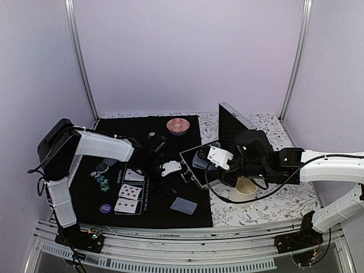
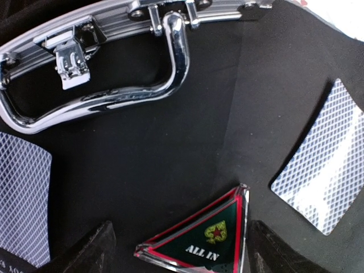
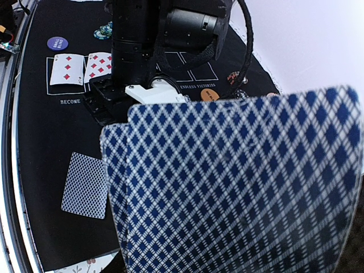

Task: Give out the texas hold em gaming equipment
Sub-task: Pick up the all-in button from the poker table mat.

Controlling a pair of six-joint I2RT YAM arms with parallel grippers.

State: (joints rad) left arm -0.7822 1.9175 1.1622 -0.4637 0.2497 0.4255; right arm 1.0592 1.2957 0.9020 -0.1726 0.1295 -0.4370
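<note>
The left gripper (image 2: 179,230) hangs low over the black mat (image 2: 170,165) with its jaws spread wide. The red triangle marker (image 2: 199,242), printed "ALL IN", lies between them. A sliver of mat shows between the marker's left corner and the left finger (image 2: 94,250), so I judge that nothing is pinched. The wide stance suits so broad a piece, since the jaws must clear its corners whether they are about to close on it or let it go. Whether the right finger touches its tip I cannot tell. Beyond the jaws runs the chrome handle (image 2: 114,99) of the case. One face-down card (image 2: 321,159) lies on the mat to the right of the jaws and a second card (image 2: 23,199) to their left.

The right gripper (image 1: 205,161) is closed on a thin stack of playing cards (image 3: 239,187). The stack sits so near the wrist camera that its blue diamond backs hide the jaws, so I read the grip from the cards hanging there unsupported. Holding them backs-out keeps the faces hidden, as dealing needs. Ahead of these jaws the left arm (image 3: 153,40) stands over the mat, where face-up cards (image 3: 79,68) sit in printed boxes. A purple disc (image 3: 56,42) lies beyond them and an orange disc (image 3: 209,94) is off to the right. Striped chips (image 1: 102,182) are stacked at the mat's far side from these jaws.
</note>
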